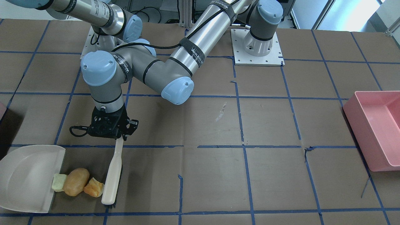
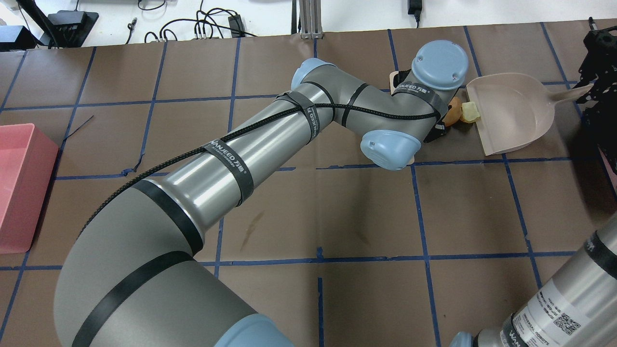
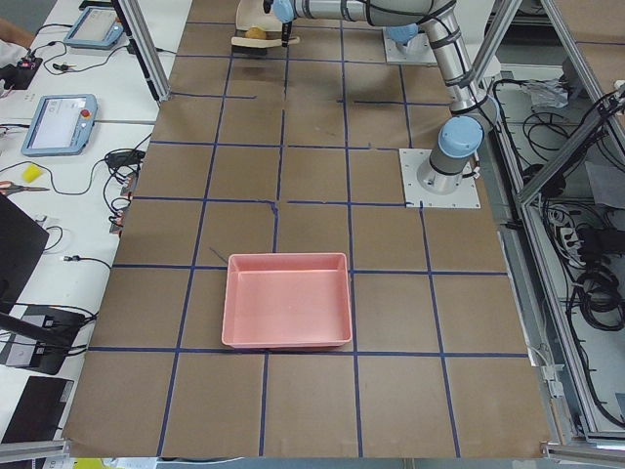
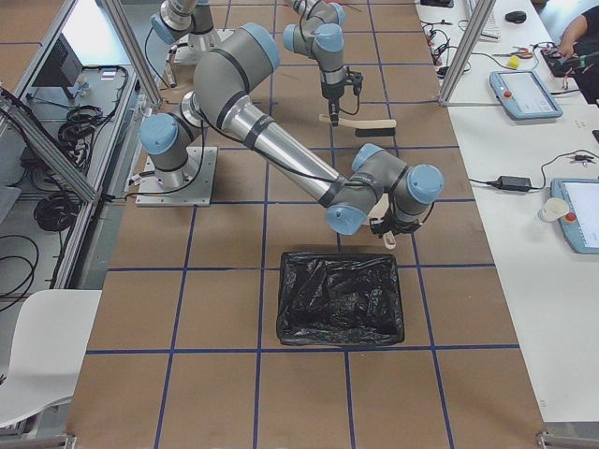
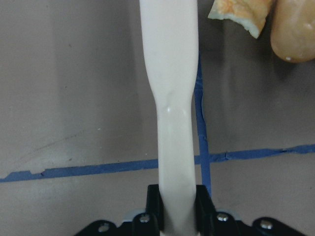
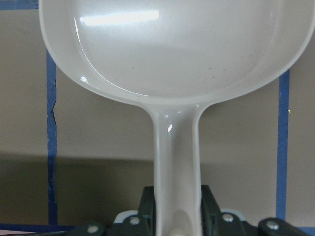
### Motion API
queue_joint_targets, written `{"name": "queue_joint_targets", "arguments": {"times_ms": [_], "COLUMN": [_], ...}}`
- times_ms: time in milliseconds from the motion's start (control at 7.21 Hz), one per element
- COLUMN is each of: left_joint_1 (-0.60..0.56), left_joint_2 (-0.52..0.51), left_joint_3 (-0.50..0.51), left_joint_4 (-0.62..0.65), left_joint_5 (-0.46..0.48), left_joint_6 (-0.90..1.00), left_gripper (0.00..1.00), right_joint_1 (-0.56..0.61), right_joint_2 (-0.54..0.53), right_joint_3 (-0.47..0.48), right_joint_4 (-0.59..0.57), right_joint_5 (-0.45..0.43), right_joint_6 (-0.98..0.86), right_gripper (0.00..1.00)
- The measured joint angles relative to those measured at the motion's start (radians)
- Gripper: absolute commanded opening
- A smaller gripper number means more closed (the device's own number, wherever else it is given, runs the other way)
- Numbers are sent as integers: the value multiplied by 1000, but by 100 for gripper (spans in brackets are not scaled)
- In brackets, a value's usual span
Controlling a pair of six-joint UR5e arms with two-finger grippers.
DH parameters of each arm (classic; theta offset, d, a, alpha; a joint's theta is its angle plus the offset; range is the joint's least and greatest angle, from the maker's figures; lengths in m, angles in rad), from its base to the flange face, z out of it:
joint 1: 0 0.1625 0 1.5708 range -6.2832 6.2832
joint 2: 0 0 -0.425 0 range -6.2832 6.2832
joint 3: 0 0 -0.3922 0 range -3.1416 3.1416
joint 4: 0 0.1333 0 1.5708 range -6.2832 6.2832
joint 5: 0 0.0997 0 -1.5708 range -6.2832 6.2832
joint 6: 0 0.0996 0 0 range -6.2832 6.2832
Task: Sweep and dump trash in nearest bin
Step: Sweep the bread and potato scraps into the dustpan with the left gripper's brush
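Our left hand is clamped on the handle of the brush. The left wrist view shows its two black fingers pressed to either side of the handle. The arm reaches across to the robot's right end because the trash lies there. The brush is held a little above the counter, long side facing the pan, so one sideways push should carry the whole row at once.

Our right hand grips the pan's handle, jaws shut on it. It keeps the pan flat with its open lip turned toward the brush; we judge this bracing is there so the pan does not slide off when the trash arrives.

All three pieces sit on the counter between brush and pan, in a touching row:
- The cube is right at the lip, perhaps just on it.
- The lump is next.
- The chunk is just beside the brush.

None is properly inside yet, so we take the sweep to be at its start.

The pink bin is well apart, at the other end. The black bin sits at the robot's right end, so we judge it the nearest.
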Motion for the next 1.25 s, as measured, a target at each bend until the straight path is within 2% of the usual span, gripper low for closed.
{"name": "queue_joint_targets", "arguments": {"times_ms": [693, 1248], "left_joint_1": [13, -6], "left_joint_2": [-105, -144], "left_joint_3": [110, 184], "left_joint_4": [-14, -47], "left_joint_5": [-3, -7], "left_joint_6": [-18, -17], "left_gripper": [0, 0], "right_joint_1": [0, 0], "right_joint_2": [0, -1], "right_joint_3": [2, 7], "right_joint_4": [3, 3], "right_joint_5": [1, 1], "right_joint_6": [1, 4], "right_gripper": [0, 0]}}
